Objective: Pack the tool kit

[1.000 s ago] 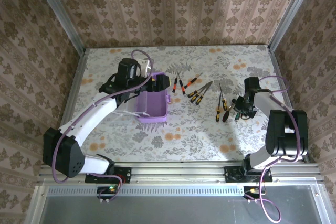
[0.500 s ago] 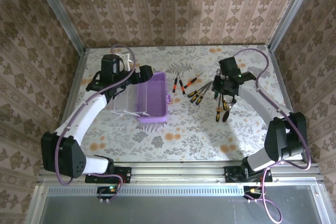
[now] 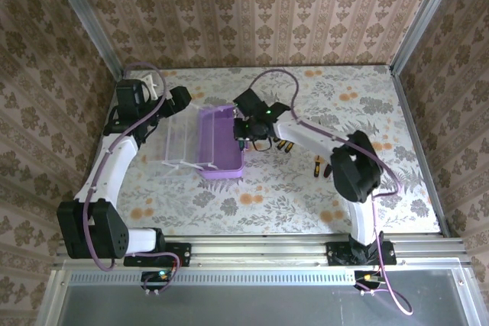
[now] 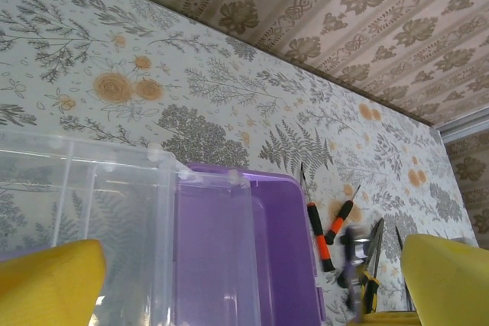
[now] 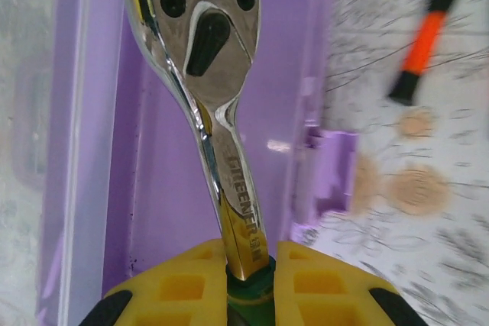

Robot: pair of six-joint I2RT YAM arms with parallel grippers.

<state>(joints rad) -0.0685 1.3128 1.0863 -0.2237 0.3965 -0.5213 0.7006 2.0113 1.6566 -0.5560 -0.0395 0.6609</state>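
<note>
Pinching a chrome ratchet, the right hand has swung over the open lilac case, the spread left hand withdrawn, so packing can start

Both arms are the same build. Left arm and right arm: white link shells, chunky black joint housings, black base blocks. Purple cables loop off each wrist end and follow the links down, and one more purple loop hangs below the right base. Left gripper: left fingers are plain yellow pads. Right gripper: right fingers are yellow with moulded square pockets and black outer corners.
</note>
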